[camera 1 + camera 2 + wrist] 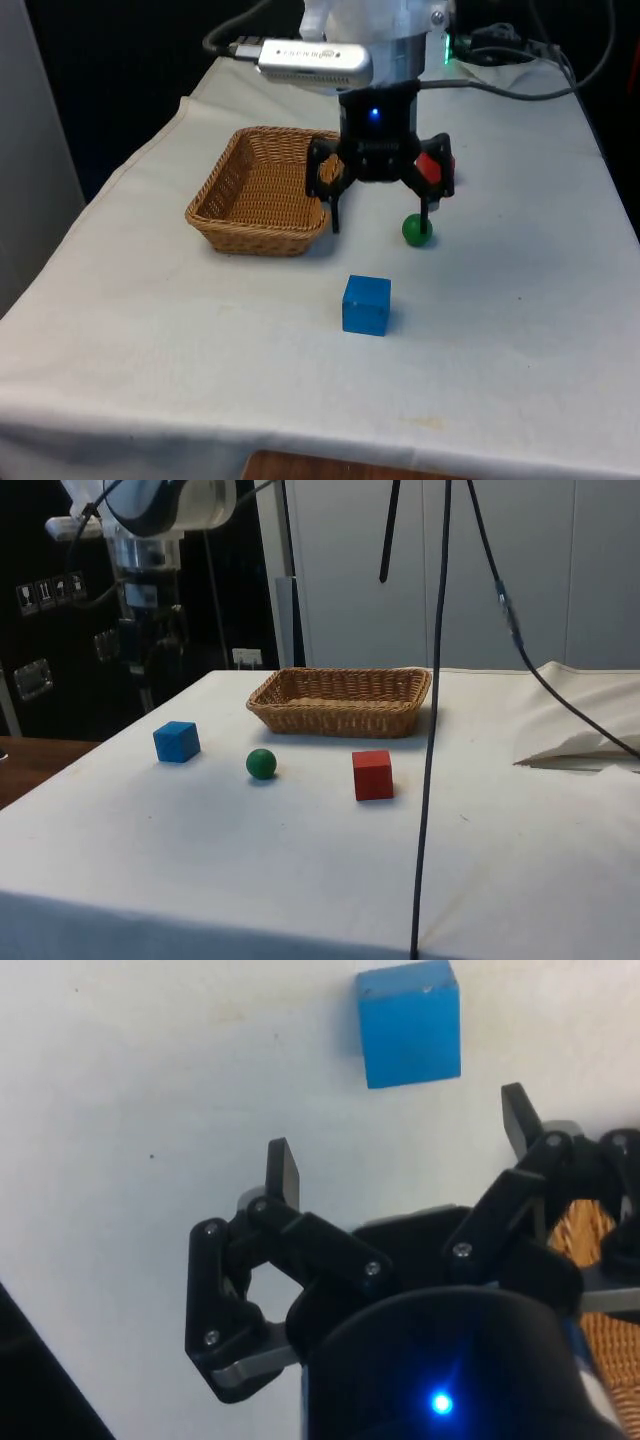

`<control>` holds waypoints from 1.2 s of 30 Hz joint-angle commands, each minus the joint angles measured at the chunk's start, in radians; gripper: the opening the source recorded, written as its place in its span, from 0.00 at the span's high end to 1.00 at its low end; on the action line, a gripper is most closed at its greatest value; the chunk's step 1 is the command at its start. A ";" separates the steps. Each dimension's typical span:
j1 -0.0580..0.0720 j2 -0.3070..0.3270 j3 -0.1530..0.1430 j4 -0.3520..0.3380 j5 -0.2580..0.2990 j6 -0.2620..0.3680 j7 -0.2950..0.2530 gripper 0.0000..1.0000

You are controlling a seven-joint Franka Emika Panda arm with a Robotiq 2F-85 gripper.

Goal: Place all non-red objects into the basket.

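Note:
My gripper (381,220) hangs open and empty high above the cloth, near the blue cube. One fingertip lines up with the green ball in the front view. The blue cube (366,304) lies nearer the front edge, apart from the fingers. A red cube (434,166) shows partly behind the gripper. From the side, the blue cube (176,741), green ball (261,763) and red cube (373,774) form a row in front of the basket (342,700), which holds nothing. In the wrist view the gripper (400,1145) is spread wide, with the blue cube (410,1022) beyond its fingers.
A crumpled fold of white cloth (580,730) lies on the table past the basket. A black cable (432,740) hangs down in front of the side camera. The basket's edge (600,1250) is well away from the fingers.

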 commanded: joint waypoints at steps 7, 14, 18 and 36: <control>-0.012 0.043 0.007 0.010 0.024 0.031 -0.020 0.00; -0.013 0.079 0.007 0.025 0.040 0.048 -0.026 0.00; -0.015 0.106 0.007 0.048 0.051 0.050 -0.027 0.00; -0.013 0.177 -0.006 0.102 0.059 0.051 -0.027 0.00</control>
